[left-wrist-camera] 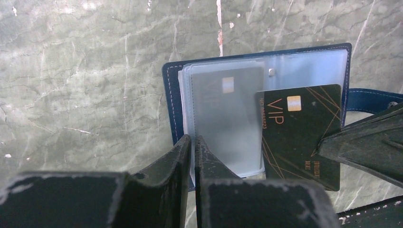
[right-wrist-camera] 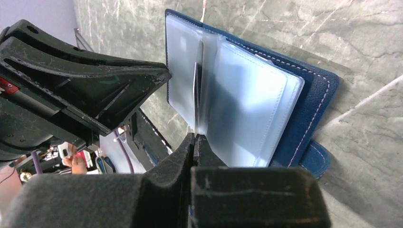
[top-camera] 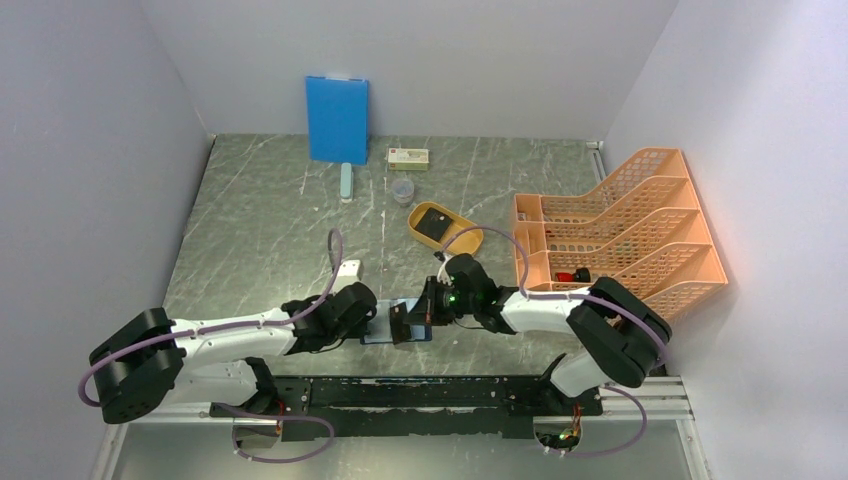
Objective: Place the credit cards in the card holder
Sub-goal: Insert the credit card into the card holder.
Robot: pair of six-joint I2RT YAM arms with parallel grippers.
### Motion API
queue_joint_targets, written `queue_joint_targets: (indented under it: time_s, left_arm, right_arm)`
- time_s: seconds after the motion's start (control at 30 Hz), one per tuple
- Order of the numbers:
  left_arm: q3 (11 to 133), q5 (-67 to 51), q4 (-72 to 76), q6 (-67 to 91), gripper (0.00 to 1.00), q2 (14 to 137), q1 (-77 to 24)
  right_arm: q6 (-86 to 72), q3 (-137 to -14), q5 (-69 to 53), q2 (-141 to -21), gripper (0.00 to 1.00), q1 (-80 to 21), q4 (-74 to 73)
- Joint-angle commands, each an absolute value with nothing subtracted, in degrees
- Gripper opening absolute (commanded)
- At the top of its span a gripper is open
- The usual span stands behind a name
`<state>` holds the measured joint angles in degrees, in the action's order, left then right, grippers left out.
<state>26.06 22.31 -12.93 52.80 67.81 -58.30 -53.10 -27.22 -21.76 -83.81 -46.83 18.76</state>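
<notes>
The card holder lies open near the table's front edge, navy outside with clear sleeves; it also shows in the top view and the right wrist view. A grey card sits in one sleeve. My left gripper is shut on the near edge of a clear sleeve. My right gripper is shut on a black VIP credit card, seen edge-on between the sleeves and lying partly over the holder. In the top view the left gripper and right gripper meet over the holder.
A yellow-orange oval tray holding a dark card sits mid-table. An orange file rack stands at the right. A blue board leans on the back wall, with a small box, a cup and a pale bar nearby.
</notes>
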Motion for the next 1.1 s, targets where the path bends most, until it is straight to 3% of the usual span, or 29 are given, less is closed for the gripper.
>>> queue_joint_targets:
  time_s: [0.0, 1.07]
  left_arm:
    - [23.46, 22.73, -15.21, 53.00, 0.13, 68.82, -57.83]
    - [24.44, 21.03, -15.91, 52.56, 0.13, 68.21, -57.79]
  right_arm:
    - [-53.14, -26.55, -23.25, -85.30, 0.00, -46.51, 21.71]
    - [-61.04, -22.47, -20.24, -91.70, 0.00, -44.46, 32.86]
